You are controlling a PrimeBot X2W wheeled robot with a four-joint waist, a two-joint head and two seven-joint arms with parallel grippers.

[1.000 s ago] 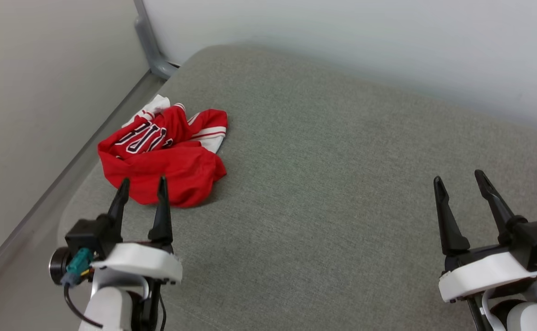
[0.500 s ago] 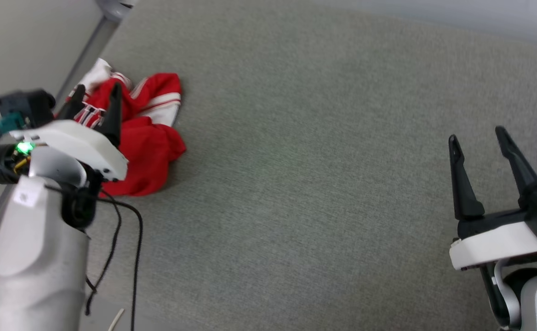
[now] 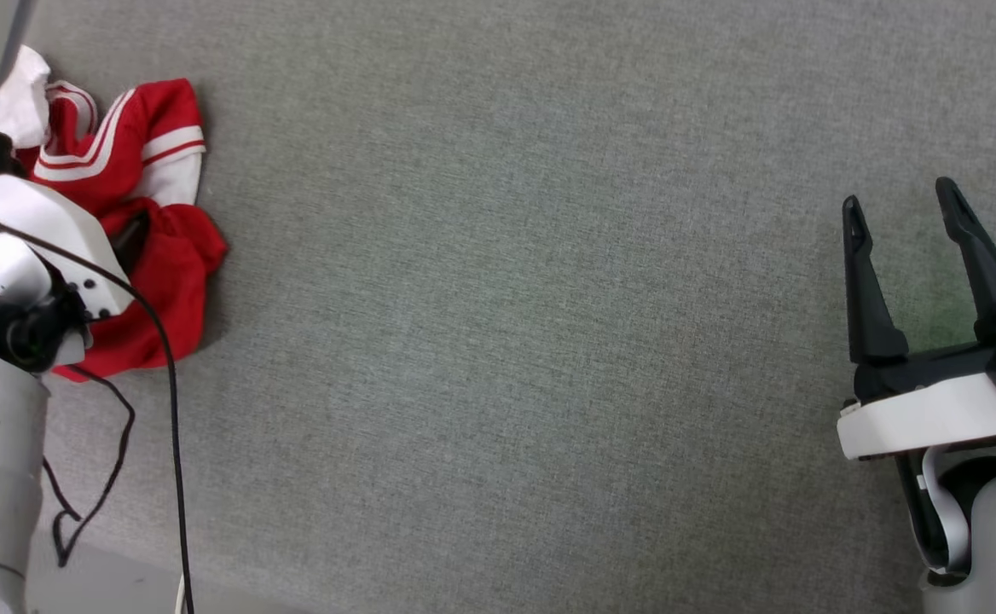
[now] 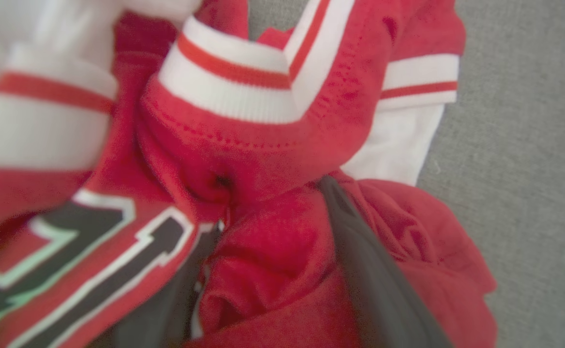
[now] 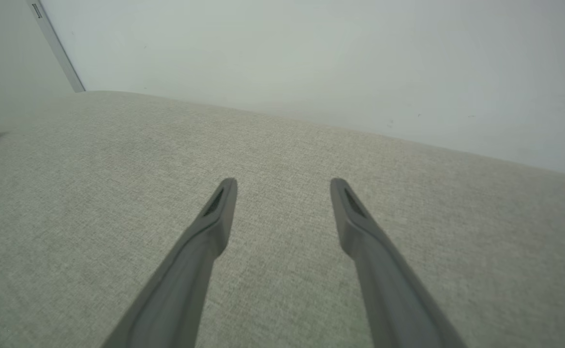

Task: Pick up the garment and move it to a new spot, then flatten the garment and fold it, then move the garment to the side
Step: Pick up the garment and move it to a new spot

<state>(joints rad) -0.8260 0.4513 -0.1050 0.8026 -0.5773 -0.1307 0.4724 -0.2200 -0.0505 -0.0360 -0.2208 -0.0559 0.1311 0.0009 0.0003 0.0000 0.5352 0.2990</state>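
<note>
Down from a hover and into the crumpled red jersey point(image 3: 161, 256) at the grey cushion point(image 3: 506, 298) left edge: left gripper point(image 4: 273, 212) fingers spread, straddling a fold, nothing clamped yet. Right gripper point(image 3: 897, 194) open, idle, well apart. Ready for closing and lifting.

Even light; close-up seemingly defocused

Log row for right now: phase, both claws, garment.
phase: reaching to pick up | left claw: open, astride a fold of garment | right claw: open, empty, above grey cushion | garment: crumpled, not yet lifted
</note>
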